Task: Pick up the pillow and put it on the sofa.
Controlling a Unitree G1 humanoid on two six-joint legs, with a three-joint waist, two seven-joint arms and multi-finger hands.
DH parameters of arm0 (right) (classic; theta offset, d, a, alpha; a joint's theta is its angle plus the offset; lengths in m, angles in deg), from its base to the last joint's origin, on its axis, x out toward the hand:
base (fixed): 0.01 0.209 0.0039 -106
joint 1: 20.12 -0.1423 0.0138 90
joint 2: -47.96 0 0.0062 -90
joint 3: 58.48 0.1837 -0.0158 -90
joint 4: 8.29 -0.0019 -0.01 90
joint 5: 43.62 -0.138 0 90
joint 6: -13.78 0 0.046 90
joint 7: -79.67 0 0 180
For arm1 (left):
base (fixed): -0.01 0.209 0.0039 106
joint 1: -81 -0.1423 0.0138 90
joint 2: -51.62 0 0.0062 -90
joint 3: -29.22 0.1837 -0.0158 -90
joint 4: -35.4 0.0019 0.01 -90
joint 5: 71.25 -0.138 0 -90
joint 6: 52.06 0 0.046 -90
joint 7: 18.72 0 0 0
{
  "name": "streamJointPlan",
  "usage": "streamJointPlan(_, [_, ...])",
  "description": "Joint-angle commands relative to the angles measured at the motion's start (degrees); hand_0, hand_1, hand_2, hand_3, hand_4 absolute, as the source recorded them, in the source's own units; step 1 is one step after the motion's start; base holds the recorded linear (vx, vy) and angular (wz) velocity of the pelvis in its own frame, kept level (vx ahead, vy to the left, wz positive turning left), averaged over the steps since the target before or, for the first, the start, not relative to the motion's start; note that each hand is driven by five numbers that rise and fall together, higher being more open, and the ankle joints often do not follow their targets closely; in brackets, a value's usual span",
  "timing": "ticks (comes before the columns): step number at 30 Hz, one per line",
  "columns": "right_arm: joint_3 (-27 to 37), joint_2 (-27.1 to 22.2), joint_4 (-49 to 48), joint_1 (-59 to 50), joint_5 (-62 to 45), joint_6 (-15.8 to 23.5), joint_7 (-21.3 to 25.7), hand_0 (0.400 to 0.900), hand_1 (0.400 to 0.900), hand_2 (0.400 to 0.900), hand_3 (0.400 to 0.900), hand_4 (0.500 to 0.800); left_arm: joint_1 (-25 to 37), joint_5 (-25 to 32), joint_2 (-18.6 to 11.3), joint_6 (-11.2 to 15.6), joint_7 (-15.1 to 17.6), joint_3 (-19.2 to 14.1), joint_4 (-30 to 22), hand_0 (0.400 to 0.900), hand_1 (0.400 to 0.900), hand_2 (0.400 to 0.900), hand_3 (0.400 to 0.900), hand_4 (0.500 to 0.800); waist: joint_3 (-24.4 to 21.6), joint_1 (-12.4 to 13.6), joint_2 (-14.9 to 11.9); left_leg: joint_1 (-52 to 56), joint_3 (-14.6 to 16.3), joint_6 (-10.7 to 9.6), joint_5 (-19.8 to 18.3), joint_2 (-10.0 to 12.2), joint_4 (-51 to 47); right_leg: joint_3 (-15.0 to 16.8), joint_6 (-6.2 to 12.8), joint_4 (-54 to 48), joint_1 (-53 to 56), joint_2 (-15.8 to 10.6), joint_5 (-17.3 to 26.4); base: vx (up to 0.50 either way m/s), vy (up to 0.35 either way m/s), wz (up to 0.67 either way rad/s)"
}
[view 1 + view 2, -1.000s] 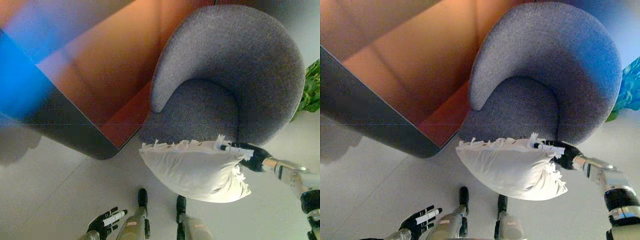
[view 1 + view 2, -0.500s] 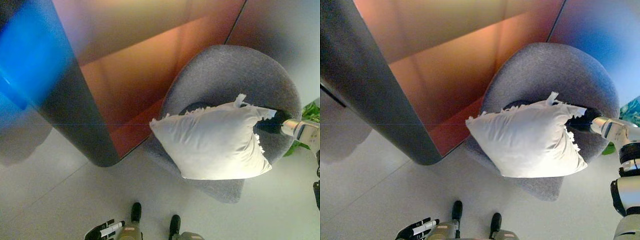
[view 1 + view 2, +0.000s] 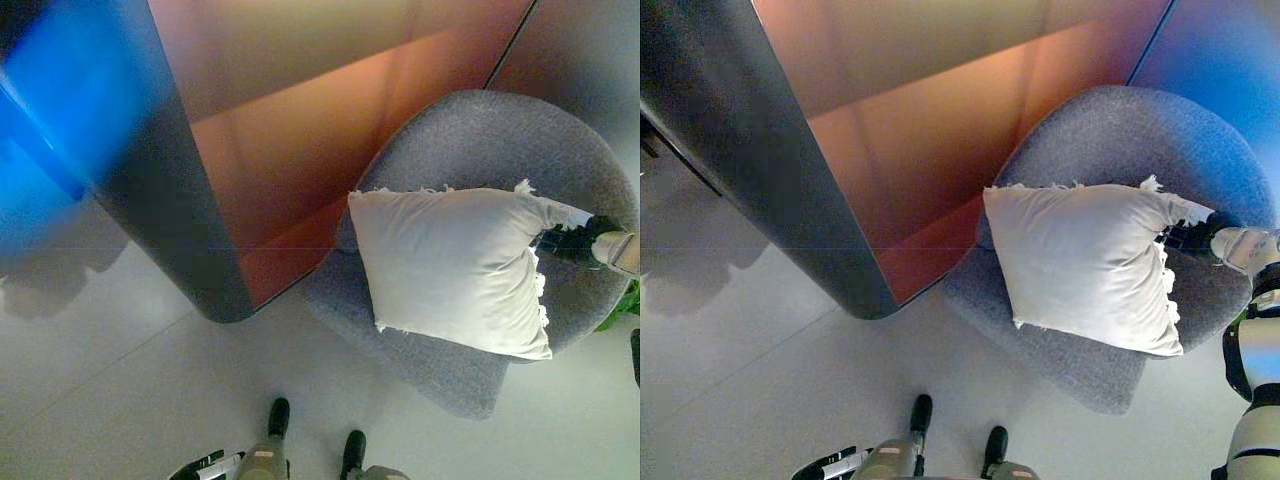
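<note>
Pinching the white fringed pillow (image 3: 455, 268) by its upper corner, the right hand (image 3: 572, 243) holds it over the grey sofa (image 3: 480, 140) seat to its left, where an early release risks it sliding off the front edge.

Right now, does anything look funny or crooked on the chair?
Nothing is spilled or broken. The white fringed square pillow sits tilted over the round grey fabric armchair, one corner pinched in the right hand, so it isn't lying flat yet.
</note>
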Motion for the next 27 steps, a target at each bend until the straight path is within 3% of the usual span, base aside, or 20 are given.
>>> streamJointPlan(1, [0.1, -7.7, -0.9, -11.6, -4.7, 5.3, 1.0, 0.9, 0.9, 0.9, 0.9, 0.8, -0.9, -0.7, -1.8, 1.6, 0.0, 1.6, 2.4, 0.9, 0.9, 0.9, 0.9, 0.8, -1.3, 2.1, -1.6, 5.9, 3.7, -2.8, -9.8, -0.6, -0.1, 1.1, 0.37, 0.5, -0.1, 2.3, -1.8, 0.0, 0.0, 0.0])
streamJointPlan(17, [2.7, -10.8, -0.1, -7.6, -2.1, 4.8, -4.2, 0.9, 0.9, 0.9, 0.9, 0.8, -1.3, -1.4, -1.9, 2.0, -1.5, 1.6, 1.6, 0.9, 0.9, 0.9, 0.9, 0.8, -2.5, 0.8, -0.8, 6.9, 4.7, -3.0, -10.3, -0.6, -0.2, 1.7, 0.48, 0.4, 0.3, 2.1, -2.1, -0.02, 0.011, -0.04])
streamJointPlan(23, [7.5, -10.6, -0.2, 0.1, 0.7, 4.2, -8.5, 0.9, 0.9, 0.9, 0.9, 0.8, -1.0, -1.7, -1.8, 2.3, -2.2, 1.3, 1.5, 0.9, 0.9, 0.9, 0.9, 0.8, -3.6, 0.0, -0.6, 7.9, 5.3, -2.9, -10.6, -0.5, -0.2, 1.9, 0.72, 0.5, 0.8, 1.7, -2.1, -0.02, 0.042, -0.07])
streamJointPlan(27, [14.5, -7.8, 0.0, 11.4, 4.1, 5.2, -10.1, 0.9, 0.9, 0.9, 0.9, 0.8, -0.2, -1.4, -1.1, 2.1, -2.4, 1.1, 1.7, 0.9, 0.9, 0.9, 0.9, 0.8, -4.7, -1.2, -0.1, 9.1, 6.2, -2.6, -11.0, -0.5, -0.2, 2.2, 1.02, 0.5, 1.5, 1.3, -2.1, -0.01, 0.059, -0.11])
